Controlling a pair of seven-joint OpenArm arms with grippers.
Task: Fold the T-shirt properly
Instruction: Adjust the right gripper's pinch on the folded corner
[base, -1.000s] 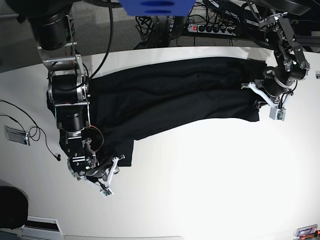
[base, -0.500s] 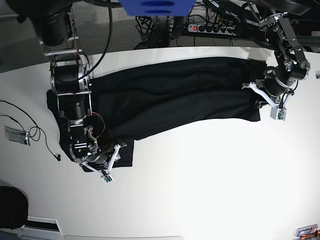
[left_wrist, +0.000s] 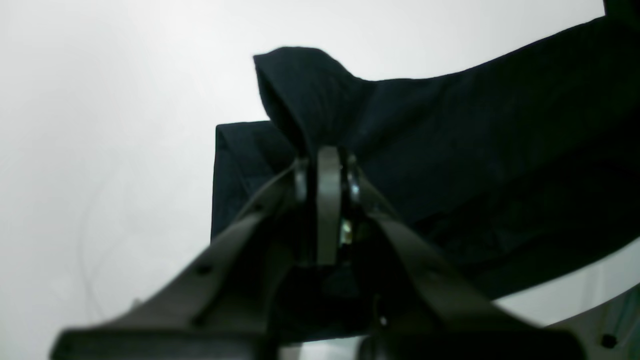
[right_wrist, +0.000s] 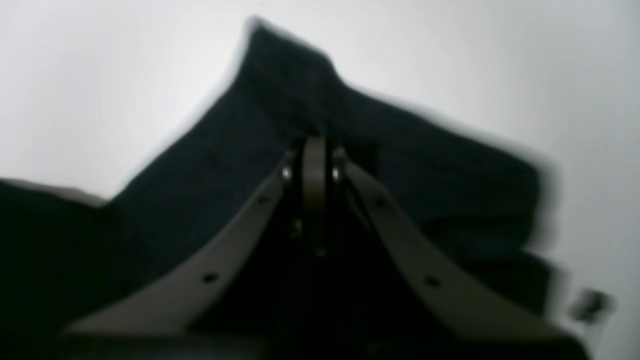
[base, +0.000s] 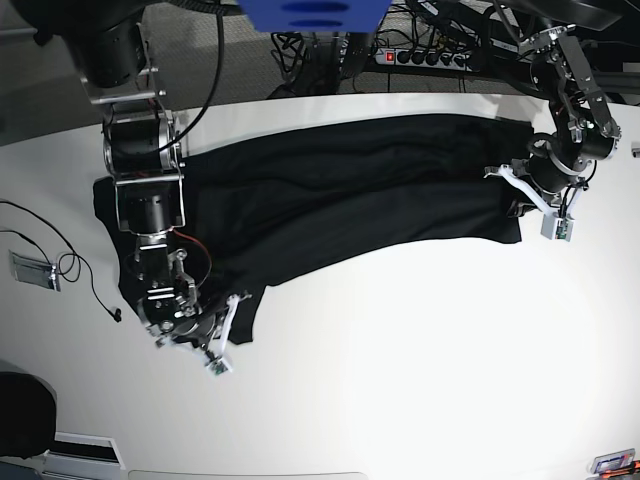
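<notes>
The black T-shirt (base: 330, 190) lies spread across the back half of the white table (base: 420, 350), its front edge folded back. My left gripper (base: 516, 207), on the right in the base view, is shut on the T-shirt's right front corner. In the left wrist view the fingers (left_wrist: 327, 170) pinch a raised peak of cloth (left_wrist: 310, 85). My right gripper (base: 228, 325), on the left in the base view, is shut on the T-shirt's lower left corner. In the right wrist view its fingers (right_wrist: 312, 160) pinch blurred black cloth (right_wrist: 300, 75).
A thin black cable (base: 70, 262) and a small grey device (base: 32, 270) lie at the table's left edge. A power strip (base: 425, 58) and cables sit behind the table. A blue part (base: 305, 14) hangs above the back edge.
My right gripper has just closed on the T-shirt's lower left corner. My left gripper has barely moved.
</notes>
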